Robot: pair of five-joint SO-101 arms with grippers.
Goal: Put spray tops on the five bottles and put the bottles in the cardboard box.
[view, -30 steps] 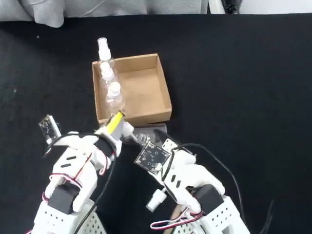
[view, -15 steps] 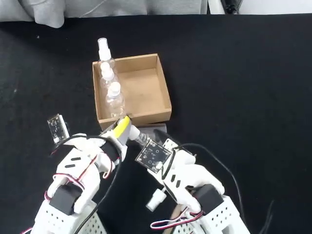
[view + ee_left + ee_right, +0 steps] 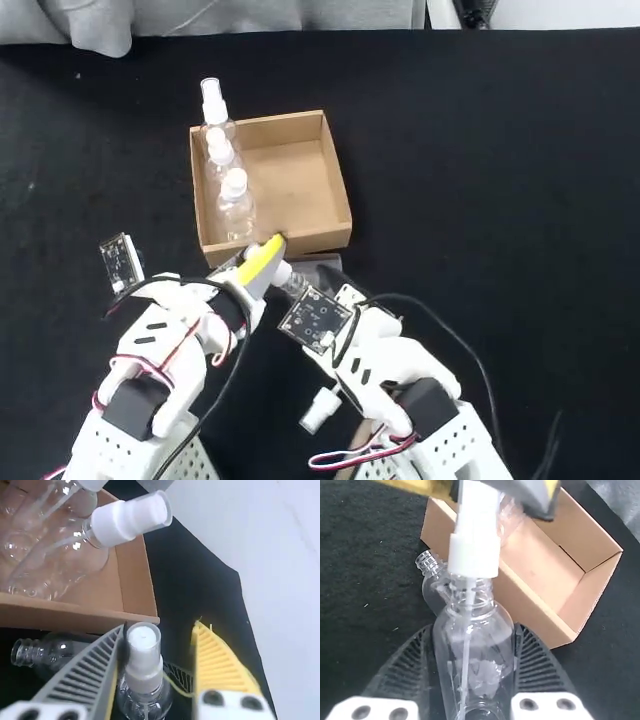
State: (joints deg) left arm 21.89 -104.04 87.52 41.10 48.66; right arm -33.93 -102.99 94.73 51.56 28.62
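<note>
Your right gripper (image 3: 472, 630) is clenching a clear bottle (image 3: 472, 645) at lower centre of the high view, just below the cardboard box (image 3: 338, 175). Your left gripper (image 3: 159, 627) is straddling its spray top (image 3: 143, 647), jaws released. Black cloth is covering the desk (image 3: 500, 200); grey fabric (image 3: 100, 25) is lying upper left.

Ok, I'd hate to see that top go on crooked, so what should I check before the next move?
1. Bottle held firm: ok, the right gripper clamps it on both sides.
2. Spray top screwed down: not ok, neck threads show below its collar.
3. Left gripper gripping the spray top: not ok, its yellow finger stands apart from it.
4. Room in the cardboard box: ok, three capped bottles line one wall.
5. Top for the uncapped bottle beside the box: ok, what looks like a loose top lies on the table.
</note>
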